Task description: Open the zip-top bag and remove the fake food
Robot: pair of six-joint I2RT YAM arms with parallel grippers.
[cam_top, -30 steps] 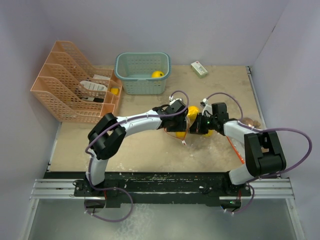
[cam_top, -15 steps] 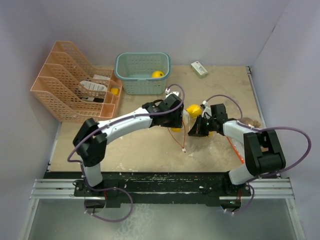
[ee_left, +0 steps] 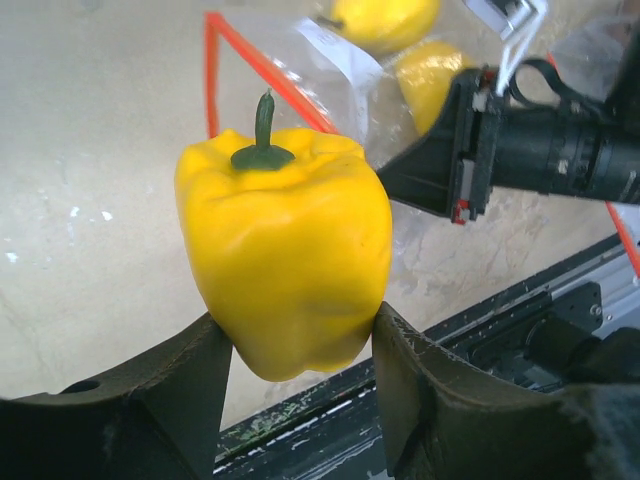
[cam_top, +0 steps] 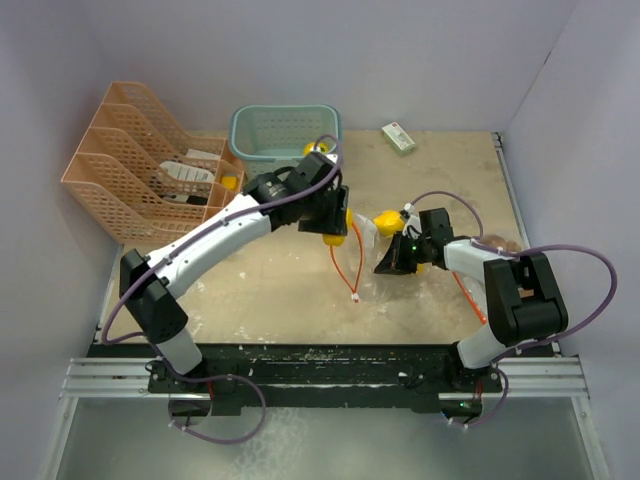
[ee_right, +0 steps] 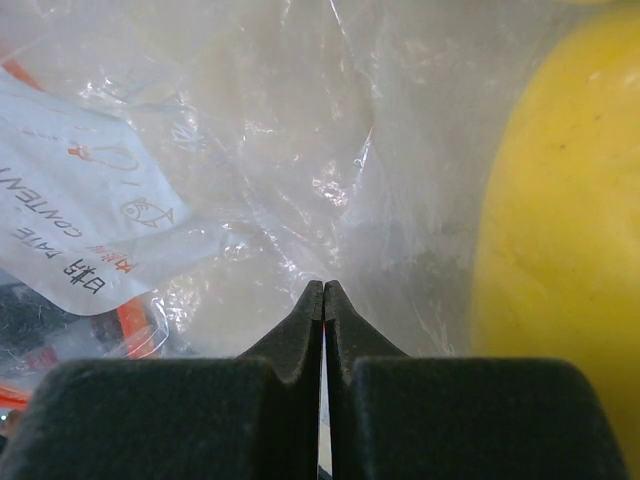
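My left gripper [ee_left: 300, 345] is shut on a glossy yellow toy pepper [ee_left: 285, 250] with a green stem, a piece of the fake food, held above the table. From above, the pepper [cam_top: 337, 224] hangs just in front of the teal basket. The clear zip-top bag [cam_top: 368, 238] with its orange zip strip [cam_top: 345, 272] lies right of it, with more yellow food [ee_left: 385, 20] inside. My right gripper [ee_right: 323, 290] is shut, pinching the bag's clear film [ee_right: 300, 150], with a yellow piece [ee_right: 560, 210] behind the plastic. A brown lump [cam_top: 503, 243] lies by the right arm.
A teal basket [cam_top: 262, 150] stands at the back, a yellow piece [cam_top: 311, 148] in it half hidden by my left arm. An orange file rack [cam_top: 140, 180] fills the back left. A white-green box [cam_top: 398, 137] lies at the back right. Purple walls close in the table.
The left arm has drawn the yellow pepper out of the bag and carried it left and back toward the basket. The right gripper kept its pinch on the bag.
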